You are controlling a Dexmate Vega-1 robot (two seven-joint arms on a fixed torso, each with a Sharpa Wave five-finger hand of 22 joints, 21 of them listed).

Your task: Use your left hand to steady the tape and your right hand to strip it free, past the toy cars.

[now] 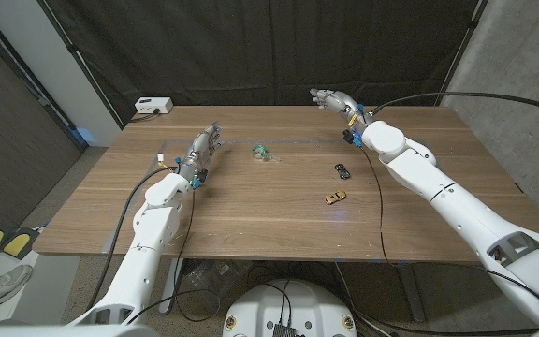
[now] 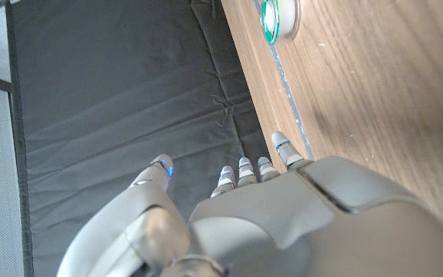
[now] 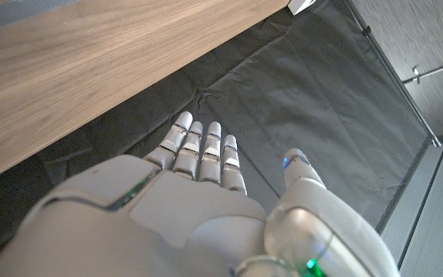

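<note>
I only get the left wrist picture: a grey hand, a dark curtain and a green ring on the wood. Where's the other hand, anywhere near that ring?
Observer: No. In the head view the right hand is at the far edge of the table, well to the right of the tape roll, fingers spread and holding nothing.
Operator: Are there toy cars somewhere?
Observer: Two, to the right of the roll and nearer the robot: a black toy car and a yellow toy car.
Operator: Is my hand touching the roll?
Observer: No. The left hand is to the roll's left, with bare wood between them.
</note>
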